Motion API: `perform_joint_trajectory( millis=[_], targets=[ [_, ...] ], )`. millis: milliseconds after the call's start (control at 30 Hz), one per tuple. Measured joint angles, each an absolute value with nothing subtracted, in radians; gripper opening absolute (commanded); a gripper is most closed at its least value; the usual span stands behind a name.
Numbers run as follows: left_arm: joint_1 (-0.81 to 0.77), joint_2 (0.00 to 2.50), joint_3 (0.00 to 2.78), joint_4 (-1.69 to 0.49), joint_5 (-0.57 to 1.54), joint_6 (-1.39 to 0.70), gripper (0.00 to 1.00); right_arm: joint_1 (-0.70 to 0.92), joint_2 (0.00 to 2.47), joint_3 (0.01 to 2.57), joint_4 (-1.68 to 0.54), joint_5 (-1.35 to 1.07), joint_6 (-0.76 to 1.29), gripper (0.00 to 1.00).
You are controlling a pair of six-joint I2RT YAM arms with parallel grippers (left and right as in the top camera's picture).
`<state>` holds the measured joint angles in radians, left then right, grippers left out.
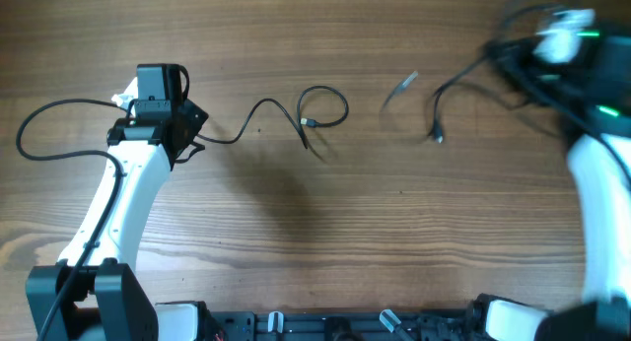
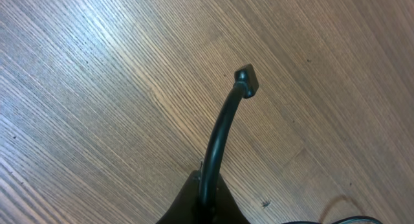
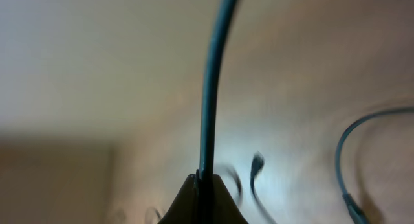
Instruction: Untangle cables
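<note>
reference landmark for all positions: the looped cable [image 1: 323, 106], which is lying near the middle of the wooden table [image 1: 394, 233].

overhead view:
- the looped cable is running leftward from its loop in a shallow arch and is reaching the left gripper [image 1: 185, 132], which is sitting well to the left of the loop.
- the right gripper [image 1: 558, 43] is sitting far to the right of the loop and is appearing motion-blurred. this view is not showing how its jaws are standing.
- a second cable [image 1: 455, 83] is trailing from the right gripper back toward the loop. its plug end [image 1: 437, 135] is sitting to the right of the loop, apart from it. whether it is touching the table cannot be told.
- a pale streak [image 1: 402, 87] is showing between the loop and that plug end, too blurred to identify.

left wrist view:
- this view is supplying what the overhead is hiding: the left gripper [image 2: 204, 193] is clamping the looped cable, jaws closed on it.
- a short length is arching forward past the fingers and is ending in a small plug [image 2: 247, 80] over the wood.

right wrist view:
- the right gripper [image 3: 202, 185] is pinching the second cable [image 3: 210, 88], jaws closed on it, and the cord is rising straight out of frame.
- further cord pieces are showing beyond the fingers, blurred. which one is the loop cannot be told.
</note>
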<state>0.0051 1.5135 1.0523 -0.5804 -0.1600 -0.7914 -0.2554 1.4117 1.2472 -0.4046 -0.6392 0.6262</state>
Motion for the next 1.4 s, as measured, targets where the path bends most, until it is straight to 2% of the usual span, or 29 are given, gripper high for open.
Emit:
perform_joint_trajectory(
  millis=[67, 200, 267, 400, 500, 600, 667, 700, 733, 767, 900, 1067, 1100, 1167, 1267, 1300, 1333, 1367, 1400],
  targets=[
    [0.005, 1.514, 1.052, -0.580, -0.160, -0.791, 0.04, -0.422, 1.278, 1.289, -0.360, -0.662, 0.695, 0.04],
    [0.005, 1.514, 1.052, -0.580, -0.160, -0.791, 0.04, -0.686, 1.204, 1.299, -0.218, -0.718, 0.868, 0.05],
    [0.005, 1.514, 1.052, -0.580, -0.160, -0.791, 0.04, -0.766, 1.217, 1.301, -0.153, -0.793, 0.938, 0.05],
    [0.005, 1.514, 1.052, -0.581, -0.160, -0.791, 0.04, -0.864, 1.253, 1.303, -0.221, -0.792, 0.971, 0.05],
    [0.005, 1.514, 1.052, -0.585, -0.160, -0.791, 0.04, -0.887, 1.307, 1.308, -0.382, -0.632, 0.943, 0.04],
    [0.005, 1.514, 1.052, -0.597, -0.160, -0.791, 0.04, -0.885, 1.440, 1.308, -0.433, -0.500, 0.958, 0.05],
    [0.005, 1.514, 1.052, -0.600, -0.160, -0.791, 0.04, -0.885, 1.498, 1.308, -0.437, -0.469, 0.985, 0.24],
    [0.005, 1.514, 1.052, -0.601, -0.160, -0.791, 0.04, -0.885, 1.528, 1.308, -0.439, -0.453, 1.007, 0.79],
    [0.005, 1.514, 1.052, -0.602, -0.160, -0.791, 0.04, -0.885, 1.536, 1.308, -0.439, -0.447, 1.015, 0.96],
    [0.005, 1.514, 1.052, -0.603, -0.160, -0.791, 0.04, -0.885, 1.546, 1.308, -0.435, -0.439, 1.035, 1.00],
    [0.005, 1.514, 1.052, -0.604, -0.160, -0.791, 0.04, -0.885, 1.550, 1.308, -0.410, -0.441, 1.081, 1.00],
    [0.005, 1.514, 1.052, -0.604, -0.160, -0.791, 0.04, -0.885, 1.551, 1.308, -0.347, -0.557, 1.097, 0.98],
    [0.005, 1.514, 1.052, -0.604, -0.160, -0.791, 0.07, -0.881, 1.551, 1.307, -0.311, -0.603, 1.094, 0.98],
    [0.005, 1.514, 1.052, -0.605, -0.141, -0.778, 0.13, -0.821, 1.554, 1.306, -0.183, -0.709, 1.064, 0.98],
    [0.007, 1.514, 1.052, -0.579, 0.033, -0.630, 0.15, -0.613, 1.553, 1.306, -0.133, -0.783, 1.001, 0.98],
    [0.002, 1.514, 1.052, -0.581, 0.094, -0.579, 0.24, -0.503, 1.554, 1.306, -0.139, -0.790, 0.961, 0.99],
    [-0.003, 1.514, 1.052, -0.585, 0.123, -0.556, 0.46, -0.434, 1.553, 1.309, -0.176, -0.785, 0.930, 0.99],
    [-0.012, 1.514, 1.052, -0.602, 0.154, -0.532, 0.79, -0.365, 1.553, 1.310, -0.226, -0.770, 0.894, 0.99],
    [-0.025, 1.514, 1.052, -0.608, 0.172, -0.517, 0.94, -0.301, 1.554, 1.310, -0.268, -0.748, 0.856, 0.99]
  ],
)
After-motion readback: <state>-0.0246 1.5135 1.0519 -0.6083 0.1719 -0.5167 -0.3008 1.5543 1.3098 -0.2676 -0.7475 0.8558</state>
